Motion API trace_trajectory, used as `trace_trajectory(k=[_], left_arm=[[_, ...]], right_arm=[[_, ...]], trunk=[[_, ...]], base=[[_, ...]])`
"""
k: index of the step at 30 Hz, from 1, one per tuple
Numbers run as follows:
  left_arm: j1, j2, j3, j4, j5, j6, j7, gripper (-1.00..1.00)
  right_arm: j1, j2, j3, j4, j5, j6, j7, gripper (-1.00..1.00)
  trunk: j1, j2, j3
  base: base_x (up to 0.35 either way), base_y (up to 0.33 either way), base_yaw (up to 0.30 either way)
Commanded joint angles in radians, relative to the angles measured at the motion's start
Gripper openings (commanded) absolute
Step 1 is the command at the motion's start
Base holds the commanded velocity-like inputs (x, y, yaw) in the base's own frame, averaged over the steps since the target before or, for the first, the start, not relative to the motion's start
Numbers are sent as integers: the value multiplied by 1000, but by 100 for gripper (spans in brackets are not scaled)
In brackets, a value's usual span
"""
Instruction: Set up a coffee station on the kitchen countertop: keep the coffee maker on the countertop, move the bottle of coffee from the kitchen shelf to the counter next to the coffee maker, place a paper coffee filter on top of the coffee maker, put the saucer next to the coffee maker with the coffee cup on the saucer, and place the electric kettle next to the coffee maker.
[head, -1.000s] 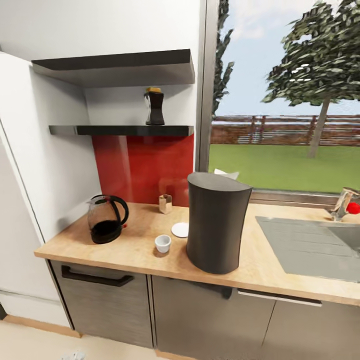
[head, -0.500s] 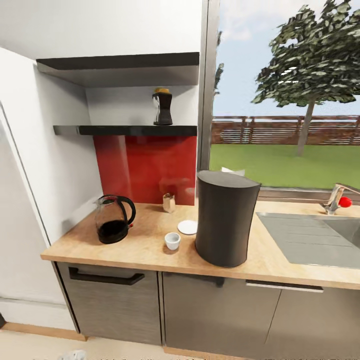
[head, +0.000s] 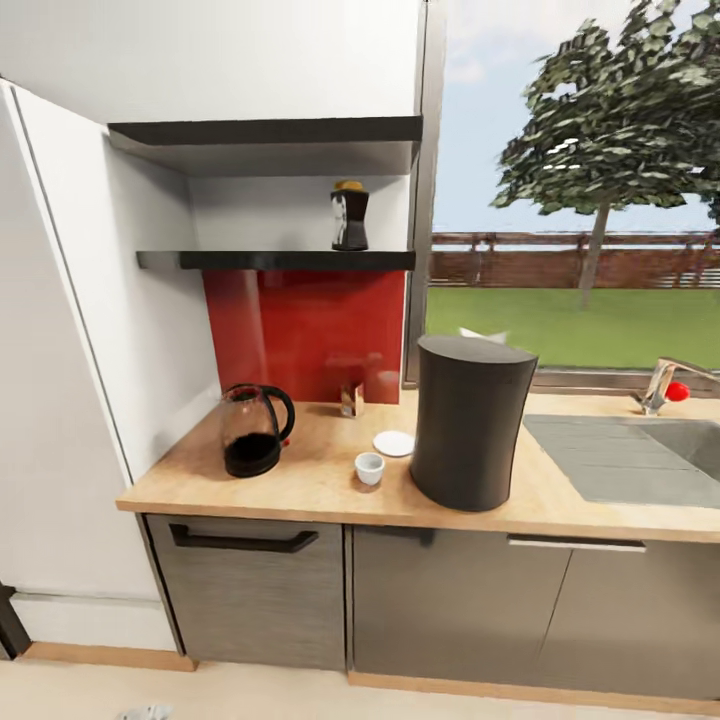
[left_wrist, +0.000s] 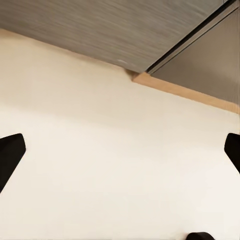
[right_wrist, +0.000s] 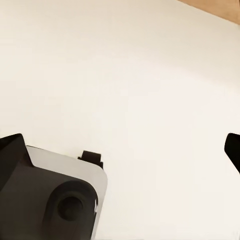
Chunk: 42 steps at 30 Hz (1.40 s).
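On the counter (head: 300, 485) nothing's been touched, but the view has pulled back, both grippers hanging open over floor, coffee bottle (head: 349, 215) unfetched on its shelf (head: 240, 260).

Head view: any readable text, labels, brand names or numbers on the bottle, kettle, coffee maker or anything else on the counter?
No readable text anywhere.
Bottle on the shelf: dark body, yellow cap, no label legible.
Kettle: no markings visible.
Coffee maker: plain dark surface, no brand or numbers.
Small brown box by the red backsplash: too small and blurred to read.
Cup and saucer: plain white.
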Motion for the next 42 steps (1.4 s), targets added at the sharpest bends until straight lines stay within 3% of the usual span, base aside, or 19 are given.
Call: trace_trajectory(k=[1,18,22,23,26,27,32,33,37,38,41,42], left_arm=[[-1,0,4,1,-1,-2,-4,100],[-1,0,4,-5,1,-3,-8,100],[-1,-3,-6,-97,3,7,-36,100],[-1,-4,-9,-247,2,128,-93,100],[-1,-5,-8,-366,2,254,-139,100],[-1,-5,-6,-455,2,321,-167,100],[-1,-13,-29,-681,3,449,-221,100],[-1,-20,-48,-774,3,510,-234,100],[-1,-30,-80,-977,4,639,-248,100],[-1,-40,-91,-1081,5,694,-251,100],[-1,-66,-103,-1222,7,780,-254,100],[-1,-91,-107,-1299,8,841,-255,100]], right_arm=[[-1,0,-1,1,10,-3,0,100],[-1,0,0,1,9,1,2,100],[-1,0,0,1,9,0,1,100],[-1,0,-1,1,9,-1,1,100],[-1,0,-1,1,10,-1,1,100],[-1,0,-1,1,10,-1,1,100],[-1,0,-1,1,10,-1,1,100],[-1,-1,-1,1,10,-1,1,100],[-1,-1,-1,1,10,-1,1,100],[-1,-1,-1,1,11,-1,1,100],[-1,-1,0,1,11,-2,1,100],[-1,-2,0,1,11,-2,1,100]], trunk=[[0,-1,-2],[0,-1,-2],[0,-1,-2],[0,-1,-2],[0,-1,-2],[0,-1,-2],[0,-1,-2],[0,-1,-2],[0,-1,-2],[0,-1,-2],[0,-1,-2],[0,-1,-2]], base=[[-228,242,-251],[-79,73,-59],[0,0,0],[0,0,0],[0,0,0],[0,0,0],[0,0,0],[0,0,0],[0,0,0],[0,0,0],[0,0,0],[0,0,0]])
